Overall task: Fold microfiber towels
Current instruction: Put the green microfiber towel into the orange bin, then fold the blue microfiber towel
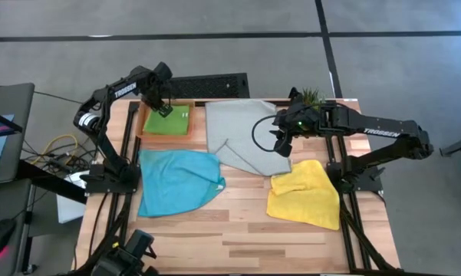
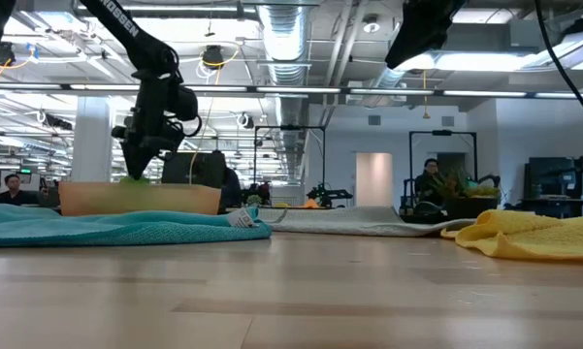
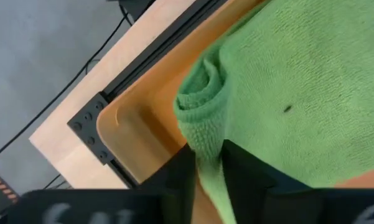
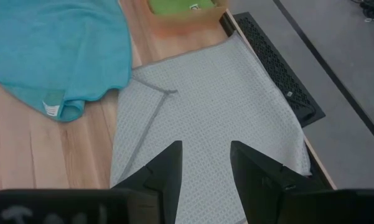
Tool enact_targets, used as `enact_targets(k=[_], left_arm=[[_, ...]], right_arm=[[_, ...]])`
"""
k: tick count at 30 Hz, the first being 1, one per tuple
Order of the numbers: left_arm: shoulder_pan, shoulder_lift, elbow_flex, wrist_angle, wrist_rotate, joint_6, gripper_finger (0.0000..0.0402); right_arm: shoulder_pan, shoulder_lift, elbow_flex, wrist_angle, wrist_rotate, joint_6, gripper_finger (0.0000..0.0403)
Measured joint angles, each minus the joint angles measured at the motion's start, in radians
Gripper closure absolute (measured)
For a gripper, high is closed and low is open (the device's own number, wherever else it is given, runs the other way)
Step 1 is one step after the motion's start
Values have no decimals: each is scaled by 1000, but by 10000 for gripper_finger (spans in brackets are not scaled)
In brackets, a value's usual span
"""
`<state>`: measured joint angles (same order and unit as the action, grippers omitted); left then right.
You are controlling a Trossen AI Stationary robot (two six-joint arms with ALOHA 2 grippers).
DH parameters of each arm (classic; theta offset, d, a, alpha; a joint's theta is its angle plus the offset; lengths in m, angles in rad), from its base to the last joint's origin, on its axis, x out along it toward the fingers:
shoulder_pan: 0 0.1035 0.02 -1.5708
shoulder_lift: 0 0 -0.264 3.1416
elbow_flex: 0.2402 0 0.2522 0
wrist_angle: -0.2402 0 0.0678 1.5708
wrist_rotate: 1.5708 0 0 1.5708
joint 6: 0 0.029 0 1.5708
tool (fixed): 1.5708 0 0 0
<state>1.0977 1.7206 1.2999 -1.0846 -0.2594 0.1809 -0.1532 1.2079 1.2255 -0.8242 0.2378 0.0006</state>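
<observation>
Pinching a rolled edge of the soft, limp lime green microfiber towel (image 3: 280,93) in the shallow orange tray (image 3: 143,124), left claw (image 3: 206,168); right claw (image 4: 205,165) spread above pale grey cloth (image 4: 218,99); best gripped at corners.

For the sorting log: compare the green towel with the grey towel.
The green towel is folded small inside the orange tray; the grey towel lies spread on the table with one corner turned over. The left gripper is at the green one; the open right gripper hovers over the grey.

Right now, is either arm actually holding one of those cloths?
Left jaws pinch the green cloth by a bunched edge, over the orange tray. Right jaws hang open above the grey cloth, holding nothing.
</observation>
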Motion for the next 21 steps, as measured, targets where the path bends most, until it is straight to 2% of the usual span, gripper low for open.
enact_targets(k=[7, 10, 14, 15, 18, 21], left_arm=[[0, 0, 0, -7, 4, -4, 245], [-4, -24, 10, -26, 75, -22, 236], [-58, -150, 39, -38, 235, -55, 237], [-82, -191, 40, -44, 250, -72, 237], [-172, -325, 40, -61, 243, -155, 237], [-307, -455, 40, -81, 198, -267, 238]], right_arm=[[0, 0, 0, -1, 0, 0, 244], [0, -14, -1, -7, 0, -6, 244], [8, -70, -1, -14, 0, -9, 244], [19, -84, -1, -15, 1, -16, 244], [60, -117, 0, -36, 0, -71, 244], [111, -127, 0, -53, -1, -115, 244]])
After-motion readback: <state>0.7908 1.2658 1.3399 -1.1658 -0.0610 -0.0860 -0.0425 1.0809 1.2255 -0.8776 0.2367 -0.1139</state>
